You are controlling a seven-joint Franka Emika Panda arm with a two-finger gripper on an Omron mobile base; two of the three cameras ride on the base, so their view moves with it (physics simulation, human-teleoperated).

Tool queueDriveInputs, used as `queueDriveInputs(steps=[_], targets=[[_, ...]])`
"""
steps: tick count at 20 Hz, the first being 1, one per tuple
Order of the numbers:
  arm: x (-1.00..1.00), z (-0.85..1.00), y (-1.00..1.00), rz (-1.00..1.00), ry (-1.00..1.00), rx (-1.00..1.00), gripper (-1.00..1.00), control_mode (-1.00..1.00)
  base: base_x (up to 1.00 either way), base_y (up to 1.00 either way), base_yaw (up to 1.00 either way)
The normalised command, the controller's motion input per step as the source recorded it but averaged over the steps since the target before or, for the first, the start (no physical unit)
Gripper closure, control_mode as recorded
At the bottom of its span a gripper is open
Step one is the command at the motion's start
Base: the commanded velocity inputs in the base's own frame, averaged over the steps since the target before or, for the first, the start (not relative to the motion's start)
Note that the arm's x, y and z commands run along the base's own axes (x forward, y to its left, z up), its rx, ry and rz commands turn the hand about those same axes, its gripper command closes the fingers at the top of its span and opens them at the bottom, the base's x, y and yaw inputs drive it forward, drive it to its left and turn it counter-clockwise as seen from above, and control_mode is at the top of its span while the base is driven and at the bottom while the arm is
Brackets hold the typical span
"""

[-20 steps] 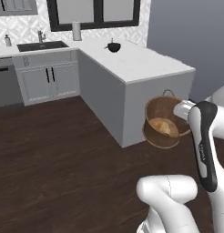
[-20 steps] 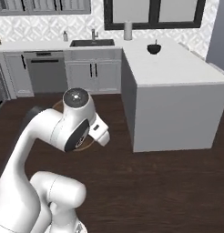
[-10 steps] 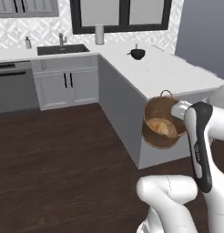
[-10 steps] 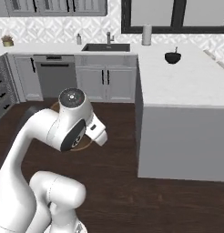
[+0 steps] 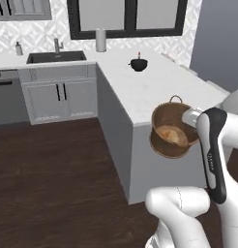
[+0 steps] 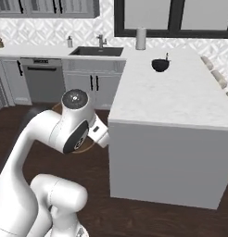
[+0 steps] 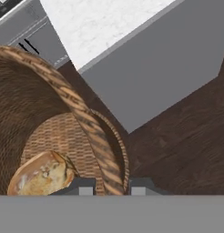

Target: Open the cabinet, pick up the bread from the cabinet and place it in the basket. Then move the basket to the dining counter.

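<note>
Brown wicker is what I see first on my left base feed: the basket (image 5: 171, 131) hangs in the air at the end of the arm, just off the near end of the dining counter (image 5: 155, 85), with the bread (image 5: 171, 135) lying inside on its bottom. A black bowl (image 5: 138, 64) sits far back on the marble.

On my right base feed the arm's big joint blocks most of the load (just a thin brown arc peeks round it), beside the counter's grey side (image 6: 167, 162); the bowl (image 6: 160, 65) is up top.

Hand feed: the gripper (image 7: 109, 186) has its two fingertips closed tight on the basket's rim (image 7: 93, 136), one either side of the wall. The roll (image 7: 41, 175) rests against the woven floor.
</note>
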Motion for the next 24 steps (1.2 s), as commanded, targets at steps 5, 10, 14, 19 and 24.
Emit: queueDriveInputs(steps=[5,10,14,19,24], targets=[[0.00,0.00,0.00,0.00,0.00,0.00,1.00,1.00,0.78,-1.00,0.27],[0.00,0.00,0.00,0.00,0.00,0.00,1.00,1.00,0.70,-0.87,0.15],[0.00,0.00,0.00,0.00,0.00,0.00,1.00,1.00,0.97,-0.16,-0.14],[0.00,0.00,0.00,0.00,0.00,0.00,1.00,1.00,0.68,-0.09,-0.08],[0.23,0.00,-0.22,0.00,0.01,0.04,1.00,-1.00,0.53,-0.05,0.00]])
